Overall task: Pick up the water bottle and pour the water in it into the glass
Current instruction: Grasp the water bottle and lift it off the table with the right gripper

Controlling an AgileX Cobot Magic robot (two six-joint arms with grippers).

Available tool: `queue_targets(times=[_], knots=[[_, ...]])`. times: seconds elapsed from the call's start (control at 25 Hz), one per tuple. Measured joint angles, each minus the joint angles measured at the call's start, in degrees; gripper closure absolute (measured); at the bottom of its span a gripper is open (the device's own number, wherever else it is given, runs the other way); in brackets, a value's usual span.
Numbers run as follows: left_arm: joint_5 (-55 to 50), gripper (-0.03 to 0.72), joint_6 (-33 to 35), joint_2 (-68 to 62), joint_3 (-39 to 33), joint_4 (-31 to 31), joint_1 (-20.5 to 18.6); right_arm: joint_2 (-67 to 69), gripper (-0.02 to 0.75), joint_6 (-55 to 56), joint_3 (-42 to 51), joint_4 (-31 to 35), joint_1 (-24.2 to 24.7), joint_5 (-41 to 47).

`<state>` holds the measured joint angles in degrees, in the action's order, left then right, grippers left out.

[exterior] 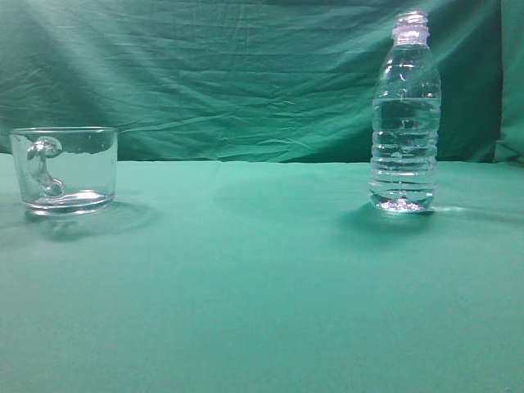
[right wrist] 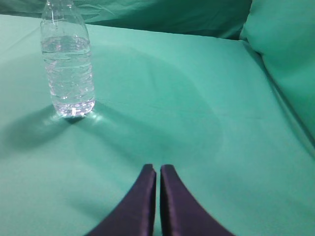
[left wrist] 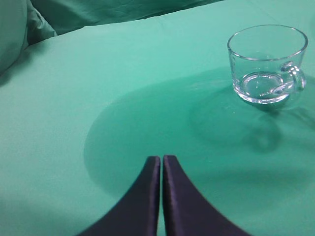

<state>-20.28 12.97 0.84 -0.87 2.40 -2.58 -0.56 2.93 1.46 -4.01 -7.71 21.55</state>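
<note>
The water bottle (exterior: 404, 115) stands upright on the right of the green cloth, uncapped, with clear water (exterior: 404, 147) up to about two thirds. It also shows in the right wrist view (right wrist: 67, 64), far left of my right gripper (right wrist: 158, 169), which is shut and empty above the cloth. The glass (exterior: 65, 169) stands upright at the left, empty, its handle facing the camera. In the left wrist view the glass (left wrist: 267, 63) is ahead and to the right of my left gripper (left wrist: 161, 160), which is shut and empty. Neither gripper shows in the exterior view.
A green cloth (exterior: 262, 286) covers the table and hangs as a wrinkled backdrop (exterior: 229, 74) behind it. Bunched folds of cloth rise at the right edge in the right wrist view (right wrist: 285, 59) and at the left edge in the left wrist view (left wrist: 15, 34).
</note>
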Motion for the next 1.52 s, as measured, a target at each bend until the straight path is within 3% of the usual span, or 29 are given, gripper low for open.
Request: queue_targets(times=[0.92,1.0,1.16,1.32,1.52], knots=[[0.0,0.688,0.0,0.0,0.0,0.0,0.0,0.0,0.738,-1.1,0.0,-1.9,0.0,-0.1],[0.0,0.688,0.0,0.0,0.0,0.0,0.0,0.0,0.738,-1.1,0.1,-2.4,0.0,-2.1],[0.0,0.688,0.0,0.0,0.0,0.0,0.0,0.0,0.738,3.0,0.1,3.1,0.0,-17.0],[0.0,0.688,0.0,0.0,0.0,0.0,0.0,0.0,0.738,4.9,0.1,4.4,0.0,-28.9],[0.0,0.688,0.0,0.0,0.0,0.0,0.0,4.9,0.738,8.9,-5.8,4.5,0.0,-24.5]])
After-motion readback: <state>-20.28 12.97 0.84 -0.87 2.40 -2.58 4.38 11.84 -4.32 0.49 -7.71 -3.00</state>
